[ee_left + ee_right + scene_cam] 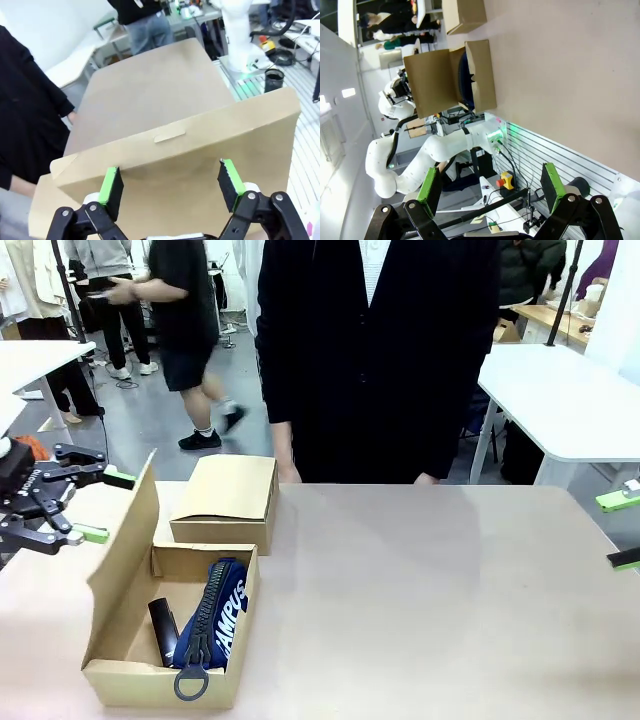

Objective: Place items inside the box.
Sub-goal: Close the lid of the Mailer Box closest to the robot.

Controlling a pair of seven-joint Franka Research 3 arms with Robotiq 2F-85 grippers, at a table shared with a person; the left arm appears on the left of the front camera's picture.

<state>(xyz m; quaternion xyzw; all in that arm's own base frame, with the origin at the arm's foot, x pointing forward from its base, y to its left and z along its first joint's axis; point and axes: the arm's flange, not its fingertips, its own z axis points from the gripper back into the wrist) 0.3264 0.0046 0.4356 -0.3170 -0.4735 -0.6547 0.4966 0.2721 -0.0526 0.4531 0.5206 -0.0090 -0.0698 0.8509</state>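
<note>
Nearest the front camera, an open cardboard box (165,640) sits at the table's (430,600) near left corner, its lid flap (125,540) standing up along the left side. Inside it lies a navy blue zippered pouch (218,620) with white lettering, its big ring pull hanging over the box's front wall. A slim black item (164,630) (it may be the stapler, though it is too dark to be sure) lies just beside the pouch, on its left, also inside the box.

The left gripper (100,505) hangs just left of the raised flap, its 2 fingers spread apart with nothing between them. In the left wrist view the same gripper (170,186) shows its green pads (111,186) set wide, facing the outer side of the flap (200,145) and not touching it.

At the right edge of the front view, the right gripper (622,530) shows as 2 fingertips, 1 green and 1 dark, well apart from each other and holding nothing. In the right wrist view, that gripper (490,187) is likewise spread wide, off the table's edge, with the box (450,82) far across the surface.

Behind the open box stands a second, closed cardboard box (228,498). At the far edge a person in dark clothing (375,350) stands against the table, with one hand (288,472) near the closed box.
</note>
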